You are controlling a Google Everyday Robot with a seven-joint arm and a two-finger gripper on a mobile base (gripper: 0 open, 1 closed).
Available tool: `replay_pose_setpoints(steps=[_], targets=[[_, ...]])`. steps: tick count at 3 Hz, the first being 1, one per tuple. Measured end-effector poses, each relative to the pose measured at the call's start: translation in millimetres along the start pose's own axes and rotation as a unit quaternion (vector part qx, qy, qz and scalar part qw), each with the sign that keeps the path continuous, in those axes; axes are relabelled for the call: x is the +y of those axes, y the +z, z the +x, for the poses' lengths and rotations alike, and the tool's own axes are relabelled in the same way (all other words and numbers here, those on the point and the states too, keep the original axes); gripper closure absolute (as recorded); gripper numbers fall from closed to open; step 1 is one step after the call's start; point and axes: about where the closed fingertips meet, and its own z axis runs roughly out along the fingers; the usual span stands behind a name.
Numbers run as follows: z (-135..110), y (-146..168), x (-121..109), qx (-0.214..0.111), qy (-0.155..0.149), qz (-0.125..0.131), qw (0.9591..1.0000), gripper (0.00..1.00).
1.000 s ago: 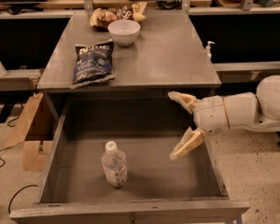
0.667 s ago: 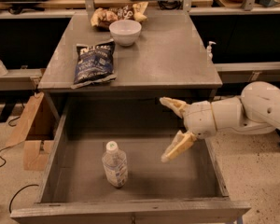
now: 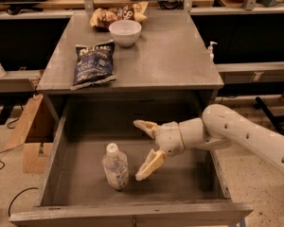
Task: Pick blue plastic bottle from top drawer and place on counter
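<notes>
The blue plastic bottle [image 3: 115,167] stands upright in the open top drawer [image 3: 61,174], left of centre near the front, with its white cap up. My gripper [image 3: 144,150] is open inside the drawer, just right of the bottle and not touching it. One finger points left at cap height and the other hangs lower beside the bottle's body. The white arm reaches in from the right. The counter [image 3: 165,56] lies above and behind the drawer.
On the counter lie a dark blue chip bag [image 3: 92,64] at the left, a white bowl [image 3: 125,32] and a snack bag [image 3: 114,15] at the back. A small white pump dispenser [image 3: 210,50] stands at the counter's right. A cardboard box [image 3: 31,136] sits on the floor left.
My gripper has moved left across the drawer, from near its right wall to just beside the bottle. It stays open. The bottle has not moved.
</notes>
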Motion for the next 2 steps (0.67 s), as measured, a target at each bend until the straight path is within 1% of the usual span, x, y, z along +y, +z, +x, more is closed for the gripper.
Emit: replay_pose_setpoints(steps=[1,2], targets=[[-1,29,17,-0.024,0.014,-0.018,0.9995,0.00],[-6,53,35,-0.050,0.021,-0.035,0.9979,0.08]])
